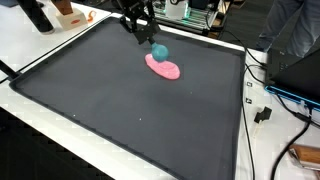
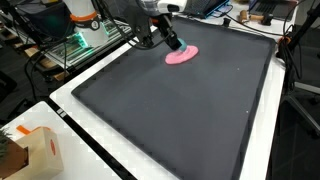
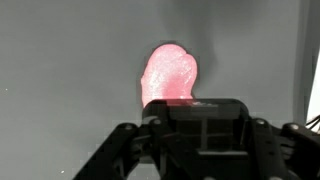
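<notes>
So the setup: a white table [image 1: 35, 45] with a big dark mat [image 1: 130, 110] covering most of it, and everything that matters sits on the mat, close to its far edge and well away from the near corners.

The end effector [image 1: 150, 42] hangs over that far strip of the mat, pointing down. In both exterior views the pink blob [image 1: 165, 68] lies flat on the mat just beneath it. In the wrist view the blob [image 3: 170, 75] is straight ahead of the housing, a bit left of centre. Its long axis runs away from the end effector rather than across it, so it's lined up lengthwise with the reach. In an exterior view the same blob [image 2: 181, 56] looks like a flattened oval running along the far edge.

Smallest bit: a teal ball [image 1: 158, 51] right at the tip of the end effector, between it and the blob, touching or nearly touching the blob's near end.

Honestly can't tell how far the fingers are open, but they've got the ball. The exterior views show it at the tip, though they're too small to judge the opening, and the wrist view only shows the dark housing, no fingertips and no ball.
</notes>
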Motion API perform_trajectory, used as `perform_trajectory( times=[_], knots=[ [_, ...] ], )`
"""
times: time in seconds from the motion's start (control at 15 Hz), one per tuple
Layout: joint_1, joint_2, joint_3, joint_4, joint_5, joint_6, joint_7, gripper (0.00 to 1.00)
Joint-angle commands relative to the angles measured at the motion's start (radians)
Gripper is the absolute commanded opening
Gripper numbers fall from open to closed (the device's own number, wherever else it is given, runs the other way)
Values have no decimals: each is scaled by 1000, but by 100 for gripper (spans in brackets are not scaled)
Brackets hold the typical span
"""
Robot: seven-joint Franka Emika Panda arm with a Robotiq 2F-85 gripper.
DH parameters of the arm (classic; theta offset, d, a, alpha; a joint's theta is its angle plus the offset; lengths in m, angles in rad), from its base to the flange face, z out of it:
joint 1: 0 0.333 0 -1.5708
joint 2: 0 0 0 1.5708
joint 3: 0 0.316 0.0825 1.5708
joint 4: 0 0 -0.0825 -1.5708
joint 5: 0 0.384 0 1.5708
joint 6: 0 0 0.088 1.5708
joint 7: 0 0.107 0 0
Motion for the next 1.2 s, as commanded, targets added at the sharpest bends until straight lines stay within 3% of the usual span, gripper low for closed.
perform_trajectory(
  times=[0.0,0.67,1.13],
  knots=[
    [-9,-1,6,-39,71,42,-74,35],
    [-1,53,12,-83,116,168,-101,35],
    [-8,109,21,-70,120,174,-117,35]
  ],
)
